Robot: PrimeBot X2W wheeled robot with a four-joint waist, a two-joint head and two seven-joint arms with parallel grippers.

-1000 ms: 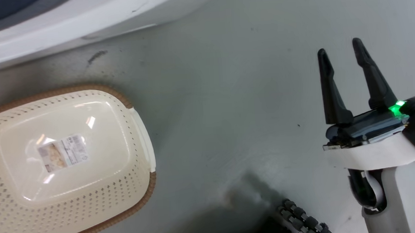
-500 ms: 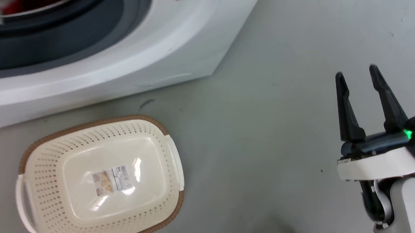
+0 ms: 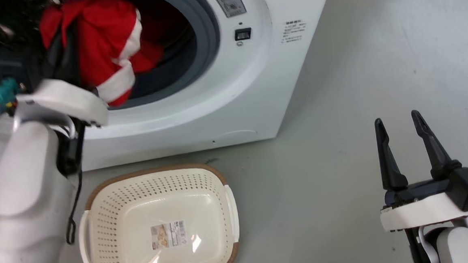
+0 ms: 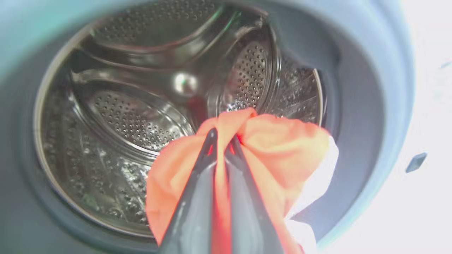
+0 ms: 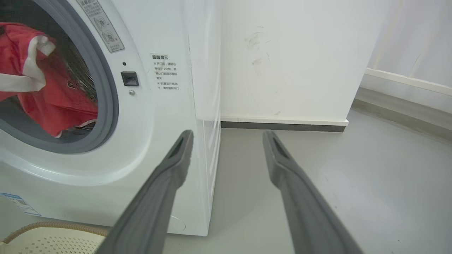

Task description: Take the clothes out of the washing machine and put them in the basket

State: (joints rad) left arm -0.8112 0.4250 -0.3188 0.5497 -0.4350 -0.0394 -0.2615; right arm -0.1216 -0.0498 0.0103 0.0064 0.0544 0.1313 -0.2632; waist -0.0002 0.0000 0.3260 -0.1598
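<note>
Red garment (image 4: 282, 148) w/ white hem (image 3: 115, 84), bunched, clenched in left end effector (image 4: 222, 135); right end effector (image 3: 396, 117) released.

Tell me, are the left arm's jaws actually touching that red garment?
Touching. In the left wrist view, the jaws of the left gripper are shut on a fold of the red garment, with fabric pinched between them.

Head camera looks down; wrist cameras face the washing machine (image 5: 152, 116), left nearest.
</note>
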